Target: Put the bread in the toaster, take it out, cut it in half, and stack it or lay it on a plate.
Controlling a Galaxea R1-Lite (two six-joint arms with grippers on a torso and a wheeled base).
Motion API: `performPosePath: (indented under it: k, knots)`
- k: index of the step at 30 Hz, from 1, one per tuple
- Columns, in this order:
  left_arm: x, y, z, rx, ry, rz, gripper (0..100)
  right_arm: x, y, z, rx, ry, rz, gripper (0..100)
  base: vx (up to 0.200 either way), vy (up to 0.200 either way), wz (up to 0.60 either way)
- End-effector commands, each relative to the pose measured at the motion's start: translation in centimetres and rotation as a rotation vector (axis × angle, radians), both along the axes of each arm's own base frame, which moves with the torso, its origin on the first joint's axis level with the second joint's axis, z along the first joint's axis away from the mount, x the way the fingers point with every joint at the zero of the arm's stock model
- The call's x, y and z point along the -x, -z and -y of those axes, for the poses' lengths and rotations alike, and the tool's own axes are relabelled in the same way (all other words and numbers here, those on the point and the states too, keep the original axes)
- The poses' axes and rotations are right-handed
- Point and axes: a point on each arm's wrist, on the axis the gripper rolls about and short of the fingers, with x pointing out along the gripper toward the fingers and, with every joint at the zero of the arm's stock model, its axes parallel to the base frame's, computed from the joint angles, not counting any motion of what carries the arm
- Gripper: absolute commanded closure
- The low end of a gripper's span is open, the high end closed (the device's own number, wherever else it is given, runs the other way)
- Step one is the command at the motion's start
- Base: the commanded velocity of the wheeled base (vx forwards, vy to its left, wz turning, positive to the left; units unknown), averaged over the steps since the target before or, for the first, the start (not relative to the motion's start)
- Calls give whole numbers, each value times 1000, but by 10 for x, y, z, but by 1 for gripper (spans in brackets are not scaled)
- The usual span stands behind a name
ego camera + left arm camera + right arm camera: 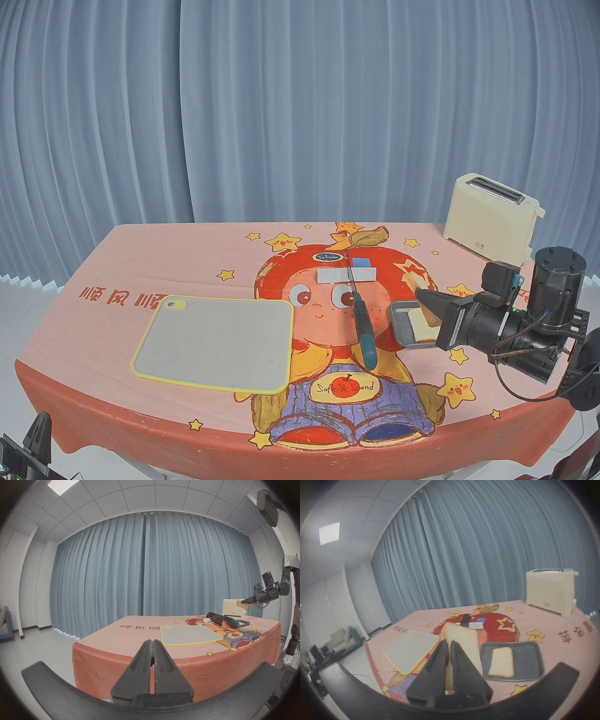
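- Bread counts two pale, soft, square-cut slices. The right wrist view gives one slice (465, 642) upright, clamped between the black wedge fingers of the right claw (448, 643), and the second slice (501, 666) lying flat in the tray (529, 662).
- In the head view the right arm covers much of that grey, rimmed tray near the right edge of the table (156, 262), with the clamped slice above it.
- The left wrist view shows the left claw (153, 655) with its fingers pressed together on nothing, off the table in front of its near edge, by the left corner.
- One toaster (490, 215), cream and boxy, stands at the far right corner.
- One cutting board (215, 342), grey with a yellow rim, lies by the near edge.
- One knife (367, 340), teal-handled, lies mid-table.
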Motion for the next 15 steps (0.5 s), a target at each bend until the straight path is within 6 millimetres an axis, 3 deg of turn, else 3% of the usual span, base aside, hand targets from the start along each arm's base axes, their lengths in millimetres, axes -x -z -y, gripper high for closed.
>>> performPosePath:
  k: [1,5,11,12,15]
  knots:
    - [-1,5,0,1,-1,-19,100,-16,1,-2,95,78,23,100,0,0,0]
    - [-1,5,0,1,-1,-19,100,-38,2,-5,211,164,39,100,0,0,0]
    - [-1,5,0,1,-1,-19,100,-51,6,-11,213,187,31,100,0,0,0]
    - [-1,5,0,2,-1,-19,100,-55,18,-12,238,194,1,100,0,0,0]
    - [-1,5,0,1,-1,-19,100,-62,29,-15,269,233,-14,100,0,0,0]
